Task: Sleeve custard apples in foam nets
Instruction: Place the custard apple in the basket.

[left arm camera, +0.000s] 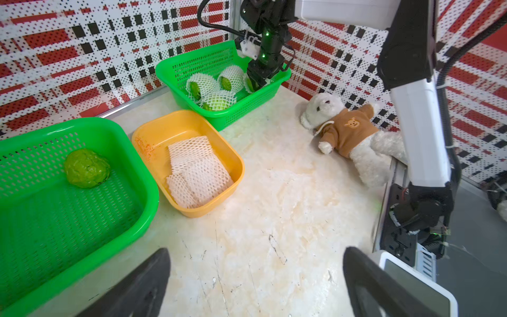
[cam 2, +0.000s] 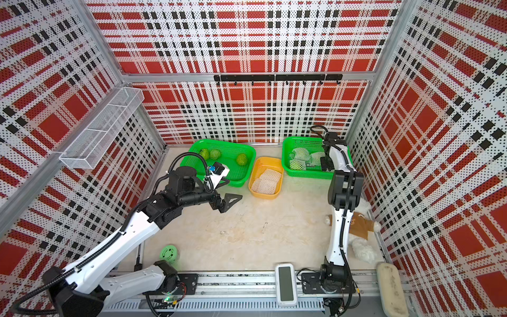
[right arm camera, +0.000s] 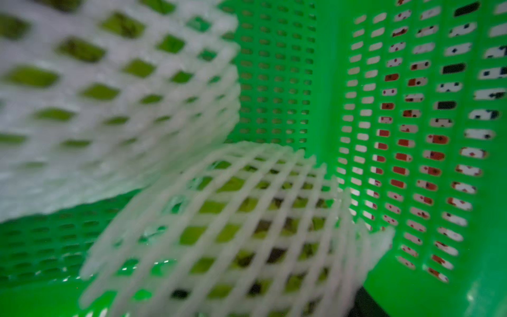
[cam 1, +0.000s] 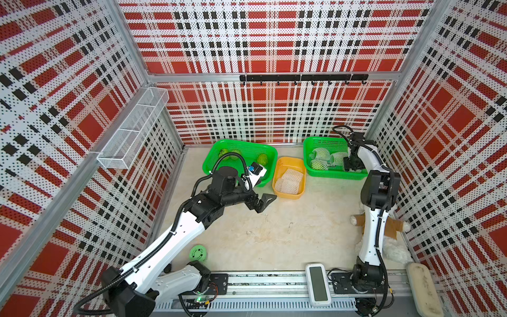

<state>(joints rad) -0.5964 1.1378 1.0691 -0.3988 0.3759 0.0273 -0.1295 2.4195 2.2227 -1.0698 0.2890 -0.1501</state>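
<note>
right gripper (left arm camera: 257, 82) down in the 1 o'clock basket (cam 1: 329, 173) among sleeved custard apples (cam 1: 319, 152), hold not discernible; left gripper (cam 1: 260, 203) wide open, empty. three bare fruits (cam 1: 262, 158) remain at 11 o'clock; spare foam nets (cam 1: 289, 181) at 12.

No writing or number is legible; the plush bear (left arm camera: 354, 142) wears a small bear-face emblem (left arm camera: 352, 122)

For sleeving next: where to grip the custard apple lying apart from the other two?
Probably from above, jaws across the widest middle of the custard apple: round, alone on the floor of the green basket, whose walls block side approaches.
</note>
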